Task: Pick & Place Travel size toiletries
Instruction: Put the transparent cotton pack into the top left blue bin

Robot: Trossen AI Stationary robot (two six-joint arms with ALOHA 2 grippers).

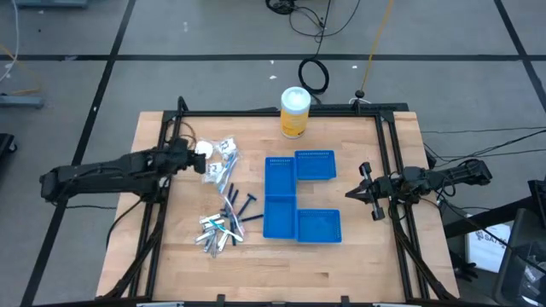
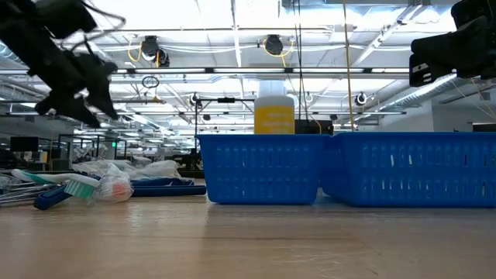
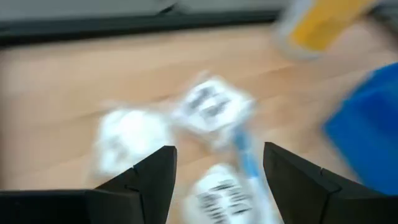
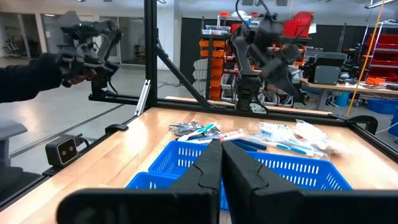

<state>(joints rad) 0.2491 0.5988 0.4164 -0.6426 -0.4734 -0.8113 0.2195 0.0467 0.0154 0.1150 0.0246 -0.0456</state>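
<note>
So the left end effector (image 1: 207, 161) is up over the back-left part of the desk (image 1: 358, 264), hovering above the white packets (image 1: 223, 153) at the far end of the toiletry pile, and from its wrist cam you can see its fingers (image 3: 152, 177) spread wide with nothing between them, just blurry white packets (image 3: 208, 106) and a bit of blue underneath. From table height that end effector (image 2: 74, 108) hangs clear above the stuff, not touching anything. The travel size toiletries are all still out on the wood left of the blue trays (image 1: 294, 200): white packets at the back, a couple of dark blue razor sticks (image 1: 243, 205) in the middle, and a bundle of silvery tubes and toothbrushes (image 1: 217, 232) nearer the front. At desk level there's a toothbrush (image 2: 66, 188) lying in front of the clear packets (image 2: 128, 169). The trays look empty to me from above, four blue mesh ones pushed together in a sort of C shape. Tall yellow canister (image 1: 295, 112) with the white lid stands at the back edge, behind the trays. The right end effector (image 1: 354, 194) is parked off to the right of the trays, pointing at them, and its own cam shows the fingers (image 4: 208, 171) pressed together on nothing.
</note>
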